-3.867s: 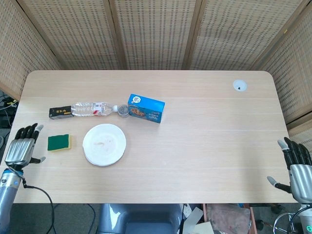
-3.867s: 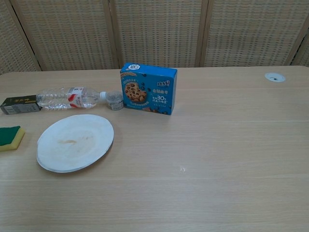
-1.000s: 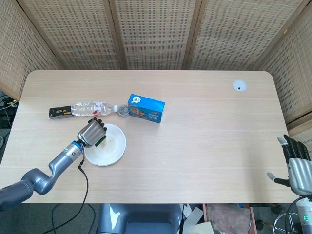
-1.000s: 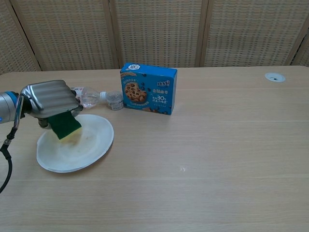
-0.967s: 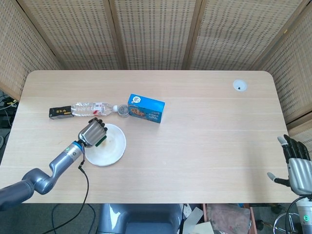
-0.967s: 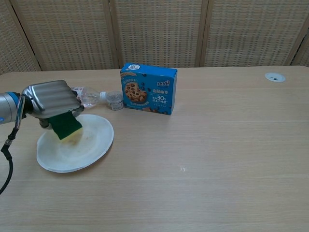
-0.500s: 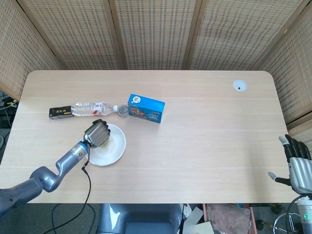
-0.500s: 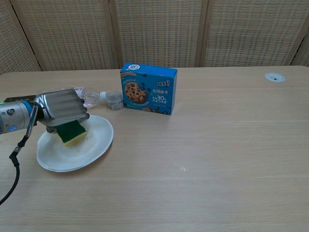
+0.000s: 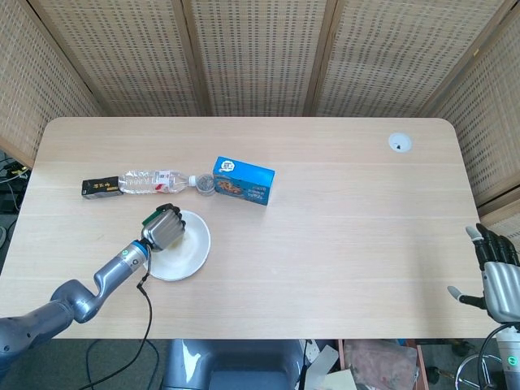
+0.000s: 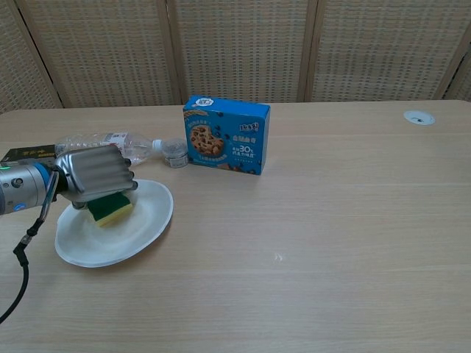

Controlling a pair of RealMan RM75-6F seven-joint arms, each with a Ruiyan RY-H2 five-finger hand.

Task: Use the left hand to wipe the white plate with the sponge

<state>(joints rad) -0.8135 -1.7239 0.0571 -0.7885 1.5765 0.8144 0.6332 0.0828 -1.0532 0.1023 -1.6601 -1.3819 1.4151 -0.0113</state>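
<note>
The white plate (image 10: 140, 228) (image 9: 193, 253) lies on the table near its left front. My left hand (image 10: 96, 173) (image 9: 165, 227) grips the green and yellow sponge (image 10: 110, 207), fingers curled over its top. The sponge's yellow face presses down on the plate's upper left part. In the head view the hand covers most of the sponge, with only a green edge (image 9: 152, 218) showing. My right hand (image 9: 497, 276) hangs off the table's right front corner, fingers spread, holding nothing. It does not show in the chest view.
Behind the plate lie a clear water bottle (image 10: 110, 143) (image 9: 153, 180), a small dark box (image 10: 22, 154) (image 9: 101, 188), a little jar (image 10: 174, 152) (image 9: 206, 185) and a blue cookie box (image 10: 226, 134) (image 9: 243, 180). A round cable grommet (image 9: 399, 143) sits at the far right.
My left hand took the sponge from left of the plate and brought it over the plate. Within the last second it lowered it onto the plate and slid slightly toward me.
</note>
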